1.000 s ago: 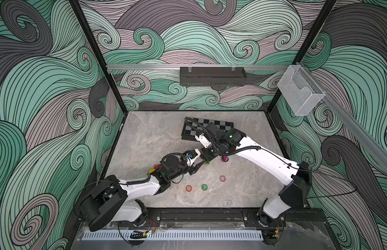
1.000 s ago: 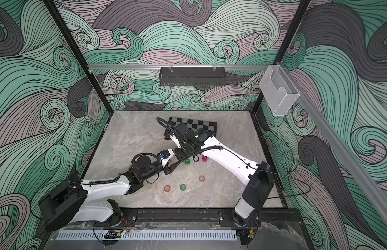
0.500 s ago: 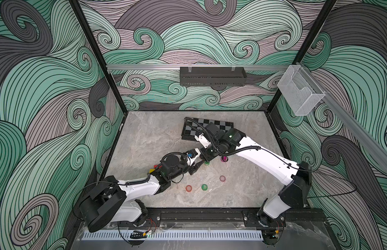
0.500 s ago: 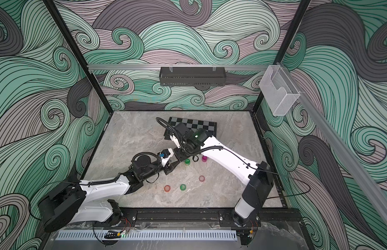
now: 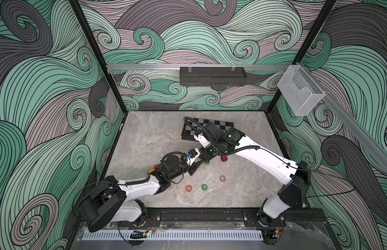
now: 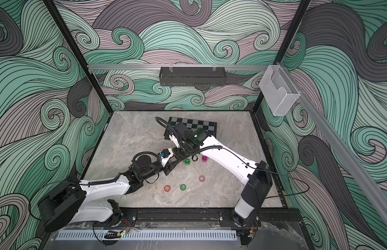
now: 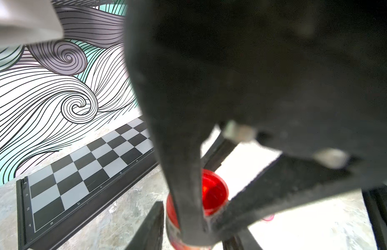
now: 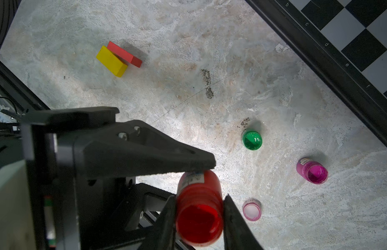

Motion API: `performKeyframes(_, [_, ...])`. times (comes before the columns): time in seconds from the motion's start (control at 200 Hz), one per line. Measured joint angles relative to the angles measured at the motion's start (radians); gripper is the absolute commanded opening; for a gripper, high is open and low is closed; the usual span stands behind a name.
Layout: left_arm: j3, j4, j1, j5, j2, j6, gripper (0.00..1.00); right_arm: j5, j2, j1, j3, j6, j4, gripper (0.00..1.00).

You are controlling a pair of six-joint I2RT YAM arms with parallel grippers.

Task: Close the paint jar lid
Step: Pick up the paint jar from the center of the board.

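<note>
Red paint jar (image 8: 199,218) sat between the two fingers of the right pincer (image 8: 200,197). Those fingers were squeezed in on its sides, close to its open mouth, so the right pincer had a firm hold of it. We could see red paint inside.

The left pincer (image 7: 194,220) met the jar from the other end. One of its fingers (image 8: 166,155) touched the jar by the white label, and the bottom part of the jar lay between its jaws. We could not tell if the left pincer held it tight or was only partly closed.

In a top view we saw the red lid (image 5: 188,188) lying flat on the table (image 5: 145,140). It was well apart from both pincers, on the side toward the robot's bases. A green lid (image 5: 204,187) lay just beside it, and a pink lid (image 5: 222,178) lay a bit farther off.

An open green jar (image 8: 252,140) stood near the right pincer, and an open pink jar (image 8: 313,172) stood farther out on the same side. A red block (image 8: 124,54) and a yellow block (image 8: 111,61) touched each other behind the left pincer. A chessboard (image 8: 350,32) lay beyond the right pincer.
</note>
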Motion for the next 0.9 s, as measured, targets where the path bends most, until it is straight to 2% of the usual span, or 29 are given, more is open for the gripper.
performKeyframes(0.175, [0.0, -0.007, 0.0, 0.0, -0.01, -0.004, 0.34, -0.002, 0.0, 0.0, 0.008, 0.002, 0.0, 0.34])
performKeyframes(0.48, [0.0, -0.023, 0.0, 0.0, -0.018, -0.006, 0.31, -0.006, 0.005, 0.0, 0.01, 0.004, -0.002, 0.35])
performKeyframes(0.585, [0.0, -0.03, 0.002, -0.001, -0.025, -0.011, 0.27, -0.009, 0.014, 0.0, 0.024, 0.003, -0.01, 0.37])
performKeyframes(0.901, [0.0, -0.038, 0.002, -0.002, -0.039, -0.008, 0.27, -0.024, 0.022, 0.0, 0.04, 0.003, -0.024, 0.45])
